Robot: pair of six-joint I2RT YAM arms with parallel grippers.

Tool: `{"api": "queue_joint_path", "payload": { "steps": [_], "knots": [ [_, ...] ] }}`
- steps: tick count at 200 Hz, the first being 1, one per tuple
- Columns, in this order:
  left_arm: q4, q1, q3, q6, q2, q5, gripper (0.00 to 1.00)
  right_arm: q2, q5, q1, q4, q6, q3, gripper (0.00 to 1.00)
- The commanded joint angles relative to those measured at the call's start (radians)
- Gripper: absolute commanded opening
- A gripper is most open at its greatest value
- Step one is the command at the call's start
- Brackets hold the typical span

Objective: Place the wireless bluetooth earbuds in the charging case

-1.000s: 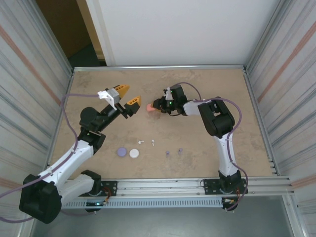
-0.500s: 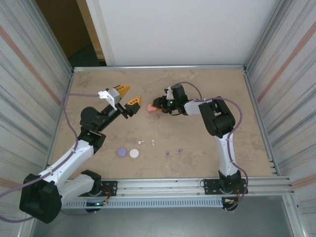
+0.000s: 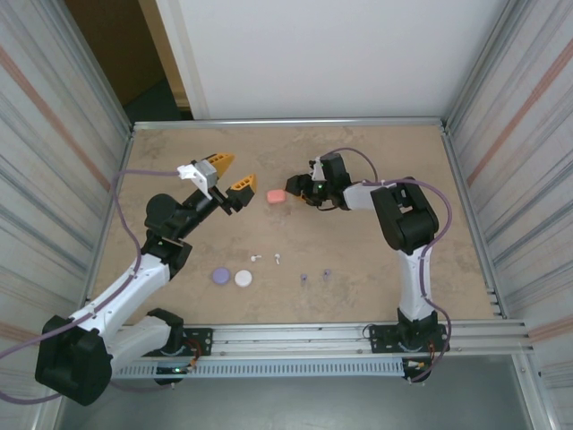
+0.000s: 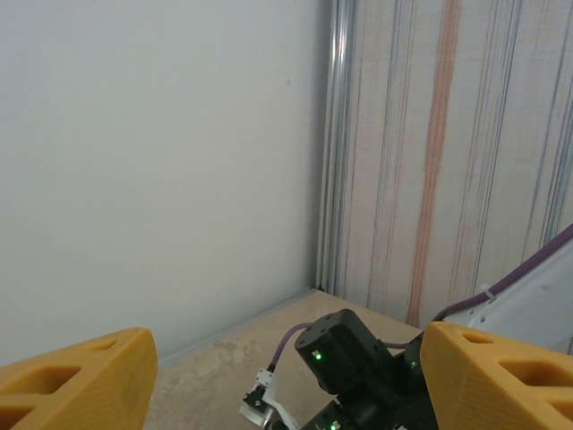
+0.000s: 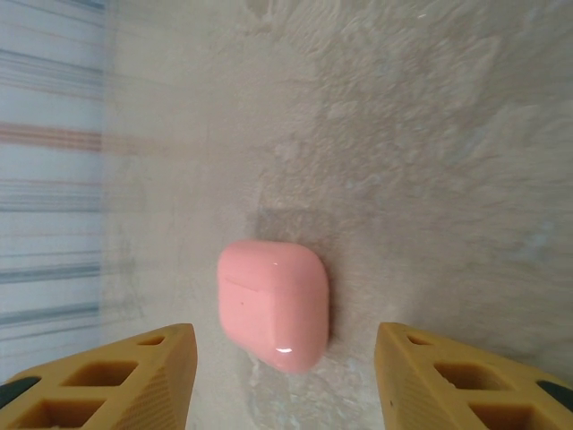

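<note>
A closed pink charging case [image 3: 277, 196] [image 5: 274, 303] lies on the table, free of both grippers. My right gripper [image 3: 302, 187] [image 5: 285, 381] is open just right of it, orange fingers apart on either side without touching. My left gripper [image 3: 231, 173] [image 4: 286, 381] hovers open and empty left of the case, raised and aimed over the right arm toward the back right corner. Two white earbuds [image 3: 255, 257] [image 3: 278, 259] and two purple earbuds [image 3: 303, 278] [image 3: 326, 272] lie loose nearer the front.
A round purple case [image 3: 220, 277] and a round white case [image 3: 243, 279] sit front left of the earbuds. Metal-ribbed walls [image 3: 63, 179] close in both sides, and a rail [image 3: 313, 336] runs along the near edge. Bare tabletop [image 3: 385, 152] lies at the back.
My right gripper has opened, let go of the pink case and drawn back a little to the right. The case now rests on the table. The left arm has barely moved.
</note>
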Motion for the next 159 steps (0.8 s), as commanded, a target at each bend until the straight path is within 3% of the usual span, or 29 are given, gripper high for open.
{"api": "queue_joint_path", "payload": {
  "steps": [1, 159],
  "knots": [
    [0.009, 0.006, -0.010, 0.015, -0.029, -0.011, 0.78, -0.060, 0.043, -0.016, -0.071, -0.057, -0.025, 0.56],
    [0.004, 0.006, -0.014, -0.001, -0.042, -0.033, 0.79, -0.348, 0.150, -0.031, -0.213, -0.218, -0.158, 0.65]
  ]
}}
